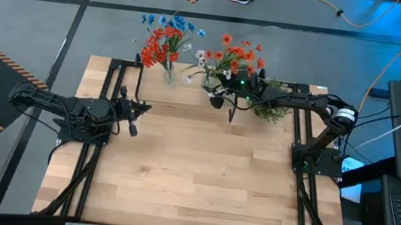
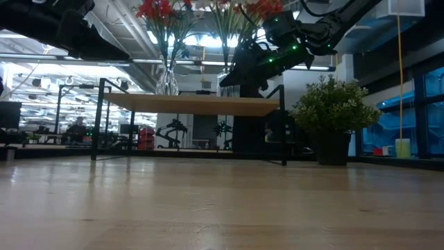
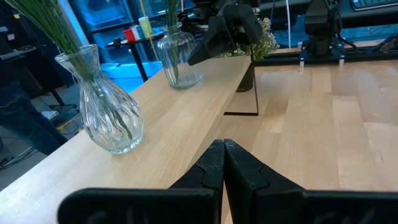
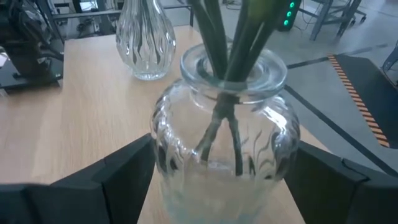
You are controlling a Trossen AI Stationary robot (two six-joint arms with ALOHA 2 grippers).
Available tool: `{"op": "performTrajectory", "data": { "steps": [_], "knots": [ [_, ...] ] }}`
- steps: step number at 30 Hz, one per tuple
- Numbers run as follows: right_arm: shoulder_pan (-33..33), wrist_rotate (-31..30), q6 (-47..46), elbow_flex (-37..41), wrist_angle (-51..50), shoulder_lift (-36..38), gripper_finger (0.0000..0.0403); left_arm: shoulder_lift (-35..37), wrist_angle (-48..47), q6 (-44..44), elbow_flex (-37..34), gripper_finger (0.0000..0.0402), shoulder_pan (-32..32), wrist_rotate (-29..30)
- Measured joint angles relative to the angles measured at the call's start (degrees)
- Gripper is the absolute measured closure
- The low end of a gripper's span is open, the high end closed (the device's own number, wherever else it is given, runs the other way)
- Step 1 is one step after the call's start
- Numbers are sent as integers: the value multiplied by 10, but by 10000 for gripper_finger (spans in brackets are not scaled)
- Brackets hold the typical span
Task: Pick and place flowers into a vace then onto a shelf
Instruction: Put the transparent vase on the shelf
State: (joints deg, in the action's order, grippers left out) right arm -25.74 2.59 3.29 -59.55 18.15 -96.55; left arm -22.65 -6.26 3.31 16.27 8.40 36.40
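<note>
The near and middle parts of the light-wood tabletop [image 1: 193,180] lie bare, so a tool can pass freely there between the two arms. Along the far edge, the raised light-wood shelf on thin black legs [image 2: 187,104] blocks the way, leaving only a low gap beneath its board. Two ribbed clear glass vases, one [image 1: 169,72] towards the left, one [image 4: 224,143] with green stems [image 4: 233,43] rising through its neck, stand apart on the shelf. The right tool [image 4: 217,186] straddles the second vase, fingers spread. A bushy green potted plant [image 2: 334,114] stands just beside the shelf's right end.
</note>
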Motion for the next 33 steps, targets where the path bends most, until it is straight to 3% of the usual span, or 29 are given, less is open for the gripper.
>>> {"op": "performTrajectory", "data": {
  "steps": [19, 33],
  "knots": [
    [0, 0, -13, 0, -19, 1, 76, 0, 0, 0, 0, 398, 0, 0],
    [0, 5, -15, -1, -92, 59, 76, 0, -4, 0, 0, 398, 0, -2]
  ]
}}
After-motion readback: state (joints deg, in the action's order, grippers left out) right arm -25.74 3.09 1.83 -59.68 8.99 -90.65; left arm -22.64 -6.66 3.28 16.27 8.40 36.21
